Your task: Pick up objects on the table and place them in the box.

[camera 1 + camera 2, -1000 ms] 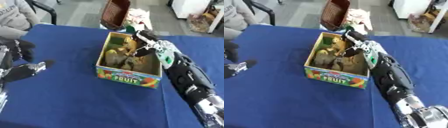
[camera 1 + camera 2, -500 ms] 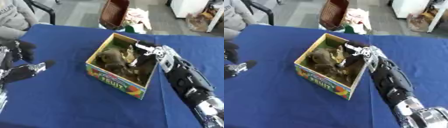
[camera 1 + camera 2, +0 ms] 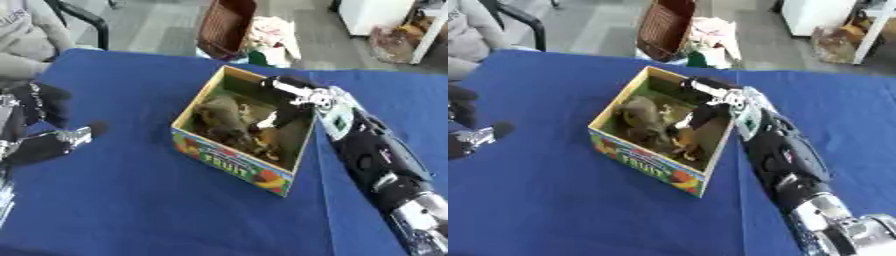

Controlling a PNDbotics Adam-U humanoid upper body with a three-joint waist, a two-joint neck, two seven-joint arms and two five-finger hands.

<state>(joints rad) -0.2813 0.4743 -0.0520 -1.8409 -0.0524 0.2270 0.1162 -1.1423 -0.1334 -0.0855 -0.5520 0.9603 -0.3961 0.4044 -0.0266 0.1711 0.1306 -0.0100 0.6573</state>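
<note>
Now right hand [image 3: 293, 95] over box [image 3: 229, 161] far rim, fingers seemingly inside.

The box [image 3: 234, 162] sits pretty much mid-table [image 3: 131, 210], turned at an angle. Several toy animals [image 3: 229, 124] are piled inside it. Right hand [image 3: 293, 97] reaches over the box's right wall from the right side. Left hand [image 3: 39, 125] rests way off at the left edge.

We look down from head height through two side-by-side eyes, facing forward across the blue table [image 3: 131, 200]; both views share the fruit box [image 3: 654, 167], sitting further left in the right eye.
</note>
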